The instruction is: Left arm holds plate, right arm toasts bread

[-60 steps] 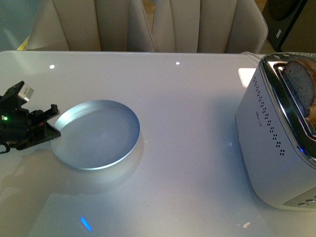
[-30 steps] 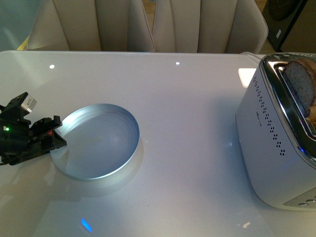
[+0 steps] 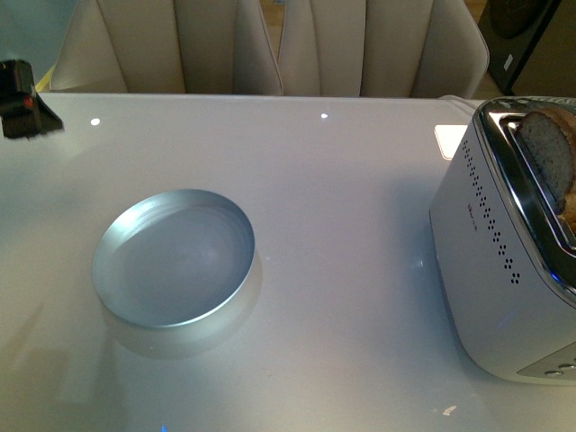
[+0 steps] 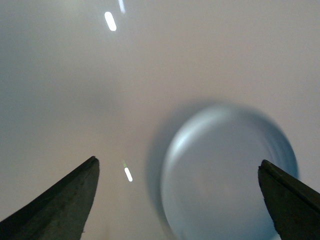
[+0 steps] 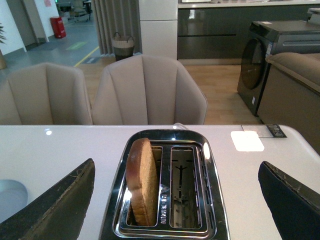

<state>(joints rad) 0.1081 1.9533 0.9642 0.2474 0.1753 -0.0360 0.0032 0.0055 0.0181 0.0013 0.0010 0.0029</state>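
Look far left in the front view and you see a bit of your left gripper (image 3: 22, 101), black, up by the back edge of the table (image 3: 360, 225). It is well apart from the plate (image 3: 174, 258). From its wrist view, its jaws stand wide open with nothing between them, and the plate lies on the table below, nearer one jaw than the other. That picture is blurry.

Next you see the plate. It sits flat on the white table, left of the middle. It is round and pale blue-grey, and nothing is in it.

Behind the table you see two pale chairs (image 3: 270, 45).

At the far right stands the toaster (image 3: 504, 270), white with shiny metal on top. One slice of bread (image 3: 549, 166) stands upright in a slot, with its top poking out. In the right wrist view, the slot beside it has no bread.

Your right gripper (image 5: 175, 200) hangs over the toaster, wide open, gripping nothing. You see it only in its wrist view.
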